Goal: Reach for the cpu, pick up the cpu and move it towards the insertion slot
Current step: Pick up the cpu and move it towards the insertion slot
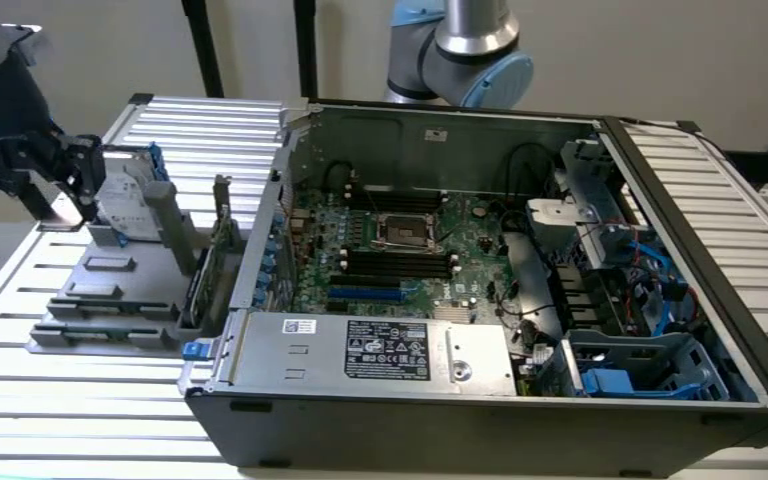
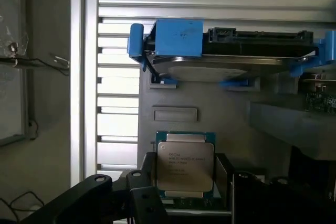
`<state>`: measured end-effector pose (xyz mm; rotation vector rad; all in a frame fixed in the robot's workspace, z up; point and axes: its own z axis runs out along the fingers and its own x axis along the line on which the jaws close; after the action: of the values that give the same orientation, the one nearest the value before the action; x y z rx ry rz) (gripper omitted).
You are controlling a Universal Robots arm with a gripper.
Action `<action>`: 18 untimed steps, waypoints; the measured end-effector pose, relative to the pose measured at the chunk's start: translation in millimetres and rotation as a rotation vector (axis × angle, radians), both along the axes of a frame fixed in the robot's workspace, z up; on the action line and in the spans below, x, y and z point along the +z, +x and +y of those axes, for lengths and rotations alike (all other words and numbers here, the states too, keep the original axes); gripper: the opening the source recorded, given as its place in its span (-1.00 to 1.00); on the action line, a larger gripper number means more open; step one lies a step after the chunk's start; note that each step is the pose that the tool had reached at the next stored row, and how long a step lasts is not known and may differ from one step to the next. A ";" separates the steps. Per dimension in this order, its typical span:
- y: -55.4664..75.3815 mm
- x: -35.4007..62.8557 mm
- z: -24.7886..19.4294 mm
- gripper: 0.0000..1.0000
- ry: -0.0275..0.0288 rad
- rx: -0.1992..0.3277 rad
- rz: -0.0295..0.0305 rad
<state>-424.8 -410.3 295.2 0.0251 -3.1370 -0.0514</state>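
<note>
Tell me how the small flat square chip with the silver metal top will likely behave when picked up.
The flat square silver-topped chip looks stiff, a metal plate on board, so it should not flex. Its smooth top may be slippery. Being flat and thin, it will hardly roll, but the green edge seems fragile.

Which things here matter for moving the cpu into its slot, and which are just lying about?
Part of the job:
- small flat square silver-topped cpu
- square metal-framed, dark-centred insertion slot
- black gripper, nearest the cpu

Just lying about:
- upright silver hard drive with blue rails
- long black memory slots
- silver labelled power supply box
</note>
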 end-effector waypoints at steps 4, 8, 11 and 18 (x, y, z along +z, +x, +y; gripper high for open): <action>14.9 18.3 -0.4 0.09 0.0006 0.000 0.0000; 32.9 33.6 -1.0 0.09 0.0063 0.000 0.0001; 46.6 43.5 -1.2 0.09 0.0111 0.000 0.0005; 78.2 58.1 -1.6 0.09 0.0204 0.000 0.0011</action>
<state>-346.6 -411.9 353.2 0.0250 -3.1353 -0.0834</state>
